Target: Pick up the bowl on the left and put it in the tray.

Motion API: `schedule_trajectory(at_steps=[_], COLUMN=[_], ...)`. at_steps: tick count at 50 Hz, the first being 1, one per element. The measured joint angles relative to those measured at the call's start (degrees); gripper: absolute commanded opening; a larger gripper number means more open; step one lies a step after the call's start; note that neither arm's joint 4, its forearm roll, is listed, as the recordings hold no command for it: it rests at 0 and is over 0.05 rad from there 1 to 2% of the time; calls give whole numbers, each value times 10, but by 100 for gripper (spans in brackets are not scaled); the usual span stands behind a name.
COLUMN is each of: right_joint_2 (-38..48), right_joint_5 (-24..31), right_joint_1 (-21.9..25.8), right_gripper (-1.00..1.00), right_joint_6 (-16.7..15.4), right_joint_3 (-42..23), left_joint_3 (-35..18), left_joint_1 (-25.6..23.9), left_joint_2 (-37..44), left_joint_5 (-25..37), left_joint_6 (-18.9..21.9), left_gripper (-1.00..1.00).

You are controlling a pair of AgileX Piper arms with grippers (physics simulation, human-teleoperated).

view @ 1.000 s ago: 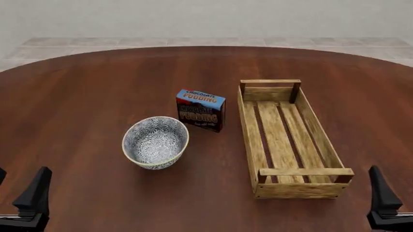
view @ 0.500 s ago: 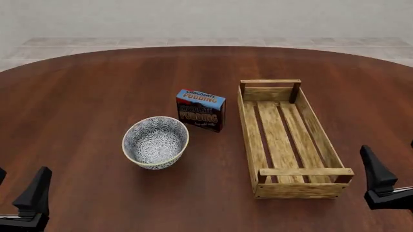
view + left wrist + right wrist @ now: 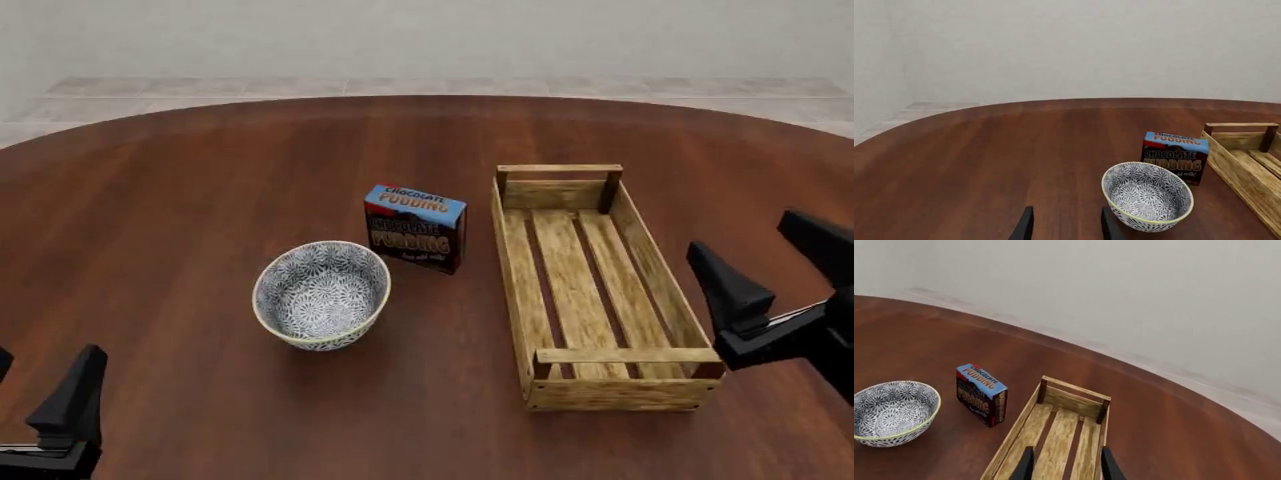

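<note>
The bowl (image 3: 322,294), blue-and-white patterned with a cream rim, stands upright and empty on the table left of centre. It also shows in the left wrist view (image 3: 1147,196) and the right wrist view (image 3: 894,412). The tray (image 3: 514,270), a long wooden slat crate, lies to its right with nothing in it. My left gripper (image 3: 44,350) is open at the near left edge, well short of the bowl. My right gripper (image 3: 742,234) is open, raised beside the tray's right wall near its front end.
A chocolate pudding box (image 3: 415,227) stands upright between the bowl and the tray, just behind the bowl. The round dark wooden table (image 3: 200,180) stretches far back, with a pale wall behind it.
My right gripper has risen from the near right corner and moved forward and left, up beside the tray's right side. The left gripper, bowl, box and tray have not moved.
</note>
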Motion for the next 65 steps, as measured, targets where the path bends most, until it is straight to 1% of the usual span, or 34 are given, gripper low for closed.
schedule_trajectory(at_steps=[26, 34, 45, 65], right_joint_2=[159, 212, 275, 364], right_joint_5=[-57, -79, -94, -96], right_joint_1=[111, 130, 160, 211], right_gripper=[100, 100, 100, 100], right_joint_6=[16, 10, 13, 19], right_joint_3=[-72, -88, -114, -169], left_joint_3=[0, 0, 0, 0], left_joint_1=[0, 0, 0, 0], left_joint_2=[0, 0, 0, 0], left_joint_5=[0, 0, 0, 0], left_joint_6=[0, 0, 0, 0], left_gripper=[100, 100, 100, 100])
